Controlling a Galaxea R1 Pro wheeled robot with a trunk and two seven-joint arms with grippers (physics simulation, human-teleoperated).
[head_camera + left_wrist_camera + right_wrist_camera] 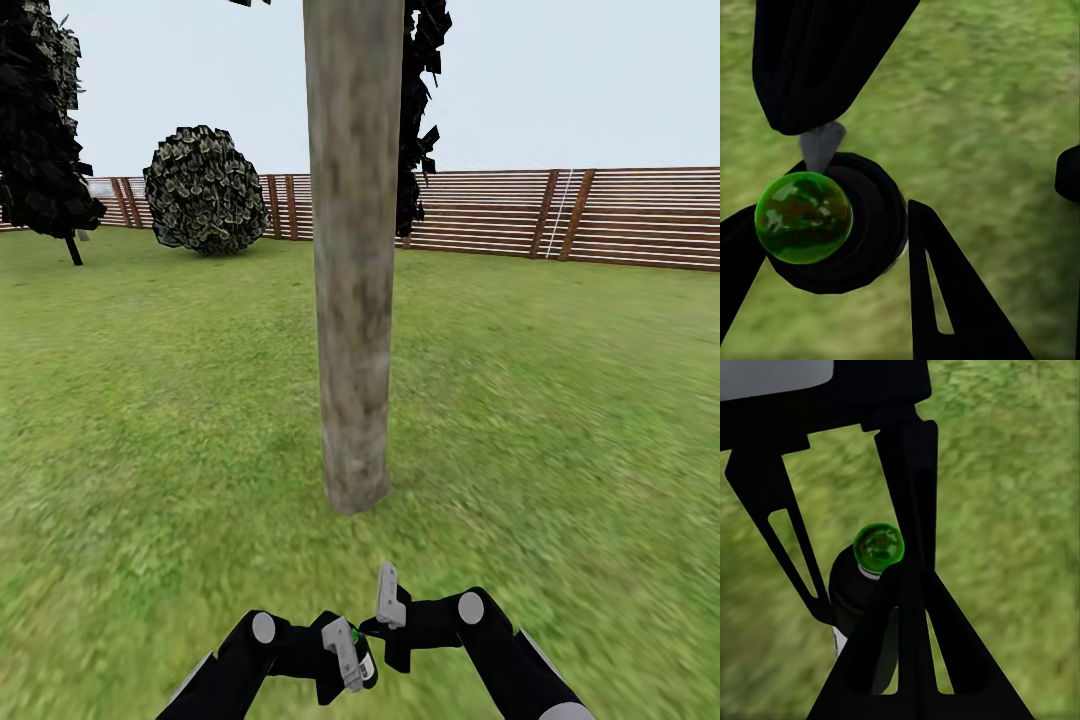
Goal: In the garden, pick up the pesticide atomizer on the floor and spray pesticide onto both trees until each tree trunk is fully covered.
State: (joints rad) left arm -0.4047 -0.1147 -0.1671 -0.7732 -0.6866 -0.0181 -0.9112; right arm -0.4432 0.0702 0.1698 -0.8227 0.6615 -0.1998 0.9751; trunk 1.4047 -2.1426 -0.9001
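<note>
Tree trunk (352, 260) stands close ahead on the lawn (150, 420), bare of white specks, and the left gripper (350, 655) grips the pesticide atomizer (358, 645), right gripper (392, 610) unclear; next, I judge, aiming and spraying.

Straight ahead of me the tree trunk (352, 260) stands on the lawn (560, 400). Behind it runs the fence (560, 212), with a round bush (207, 190) to the left. Before the trunk, my left tool (345, 652) holds the pesticide atomizer (360, 645), beside my right tool (388, 598).
</note>
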